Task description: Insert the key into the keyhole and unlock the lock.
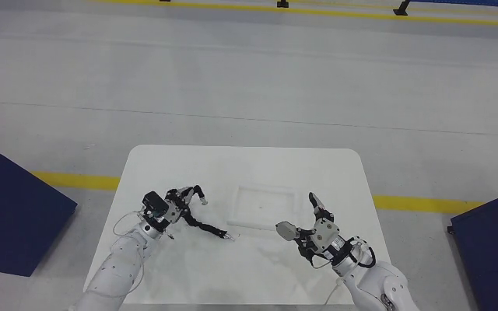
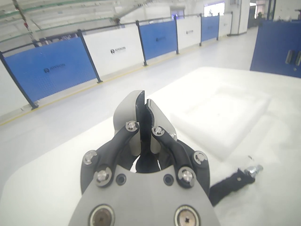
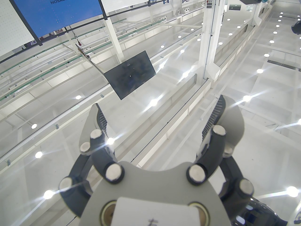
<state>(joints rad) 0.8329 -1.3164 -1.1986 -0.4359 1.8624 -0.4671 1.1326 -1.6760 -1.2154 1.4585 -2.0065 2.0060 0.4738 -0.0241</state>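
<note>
I am holding my left gripper shut and empty above the black strap [image 2: 224, 187], its key [image 2: 253, 170] lying on the table [image 1: 179, 167] just beside the white tray [image 1: 268, 190], my right gripper [image 3: 160, 109] standing spread near that tray: pickup still to come, I judge, then needing the key aimed at the keyhole.

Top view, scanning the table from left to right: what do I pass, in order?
In order: left end effector → black strap with a metal end, trailing out to its right → shallow white tray → right end effector.
</note>
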